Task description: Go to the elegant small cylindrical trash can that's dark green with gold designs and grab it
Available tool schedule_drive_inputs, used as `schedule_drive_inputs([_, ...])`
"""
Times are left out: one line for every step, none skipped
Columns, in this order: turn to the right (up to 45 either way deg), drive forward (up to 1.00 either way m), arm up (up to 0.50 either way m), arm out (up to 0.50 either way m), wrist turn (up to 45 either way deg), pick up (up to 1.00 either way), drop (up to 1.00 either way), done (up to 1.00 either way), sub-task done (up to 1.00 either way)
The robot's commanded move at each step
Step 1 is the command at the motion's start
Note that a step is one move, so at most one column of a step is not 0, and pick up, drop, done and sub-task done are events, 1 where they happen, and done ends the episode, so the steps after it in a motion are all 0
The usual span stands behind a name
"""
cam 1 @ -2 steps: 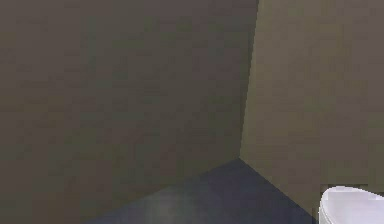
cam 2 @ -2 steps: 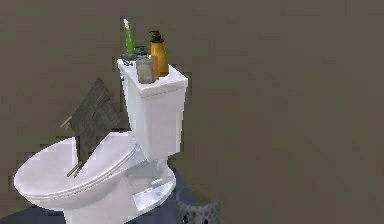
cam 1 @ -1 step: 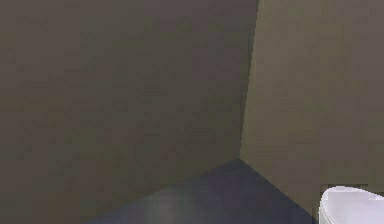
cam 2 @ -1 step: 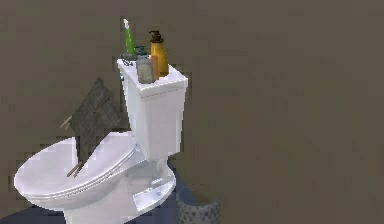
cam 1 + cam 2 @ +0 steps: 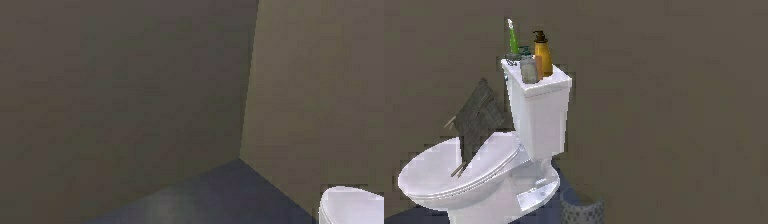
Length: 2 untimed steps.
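While dark can (image 5: 582, 211) sits by toilet (image 5: 459, 182) | btls (image 5: 542, 55) on tank (image 5: 541, 108) | end effector: can't tell

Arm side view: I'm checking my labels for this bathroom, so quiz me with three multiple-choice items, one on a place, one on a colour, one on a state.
1. Where is the dark patterned cylinder?
A. low beside the base of the toilet
B. on top of the tank
C. on the seat

2. What colour is the toilet?
A. black
B. white
C. red

3. How is the orange bottle placed?
A. lying flat
B. upside down
C. upright

Answers:
1 A: it sits at the view's bottom edge, next to the toilet's foot.
2 B: bowl, seat and tank are all white.
3 C: it stands cap up on the tank's lid.
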Motion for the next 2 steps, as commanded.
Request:
schedule_drive_inputs([0.0,0.0,0.1,0.0,0.0,0.0,0.0,0.0,0.0])
schedule_drive_inputs([0.0,0.0,0.0,0.0,0.0,0.0,0.0,1.0,0.0])
